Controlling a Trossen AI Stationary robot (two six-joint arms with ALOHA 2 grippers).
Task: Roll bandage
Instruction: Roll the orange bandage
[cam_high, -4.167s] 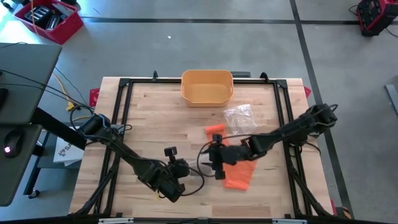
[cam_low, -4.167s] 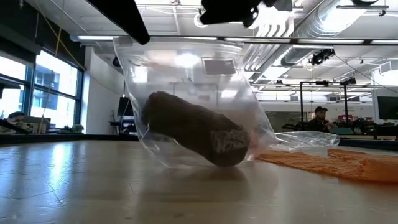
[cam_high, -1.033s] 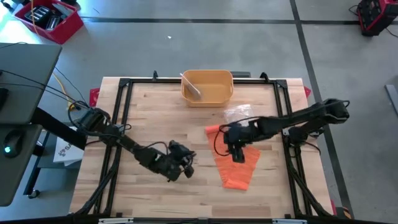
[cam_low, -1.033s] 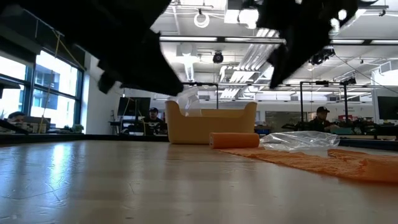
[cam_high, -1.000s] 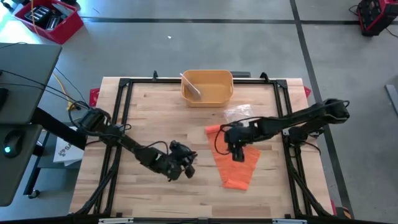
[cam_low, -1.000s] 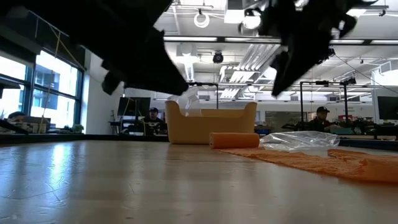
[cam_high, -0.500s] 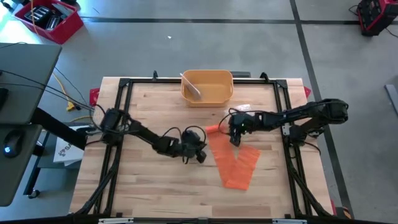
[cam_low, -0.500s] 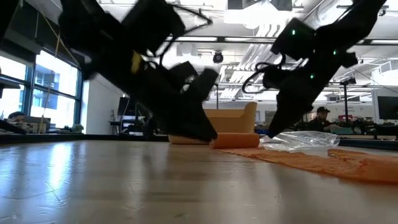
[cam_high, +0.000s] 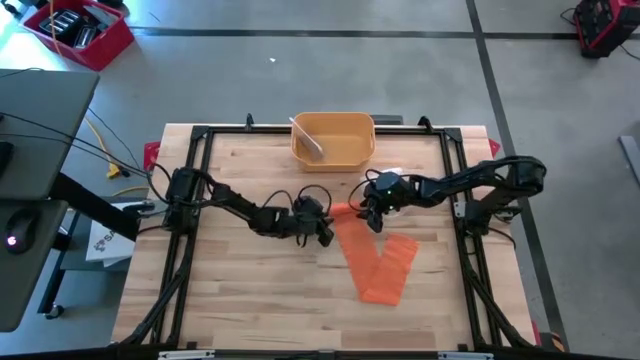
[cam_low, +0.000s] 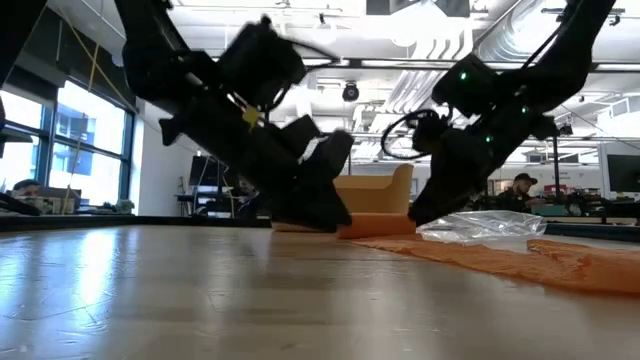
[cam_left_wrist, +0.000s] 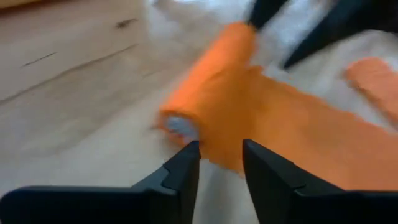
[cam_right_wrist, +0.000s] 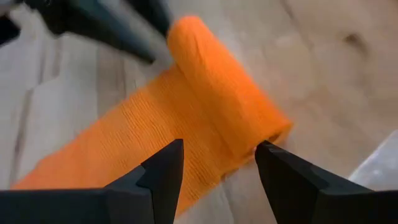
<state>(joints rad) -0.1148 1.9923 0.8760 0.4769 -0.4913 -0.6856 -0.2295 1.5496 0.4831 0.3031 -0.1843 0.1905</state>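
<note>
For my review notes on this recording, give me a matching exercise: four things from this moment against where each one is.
1. bandage roll
2. yellow bin
3. clear plastic bag
4. loose bandage strip

A. at the table's far edge
B. between the two grippers
C. spread flat toward the near edge
D. behind the right gripper

Pairs: 1-B, 2-A, 3-D, 4-C

Bandage roll (cam_high: 344, 208) between left gripper (cam_high: 325, 234) and right gripper (cam_high: 372, 222)

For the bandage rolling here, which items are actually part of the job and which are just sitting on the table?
In the job:
- orange bandage roll with its unrolled strip
- left gripper, at one end of the roll
- right gripper, at the other end

Lying about:
- yellow bin with a bag in it
- clear plastic bag
</note>
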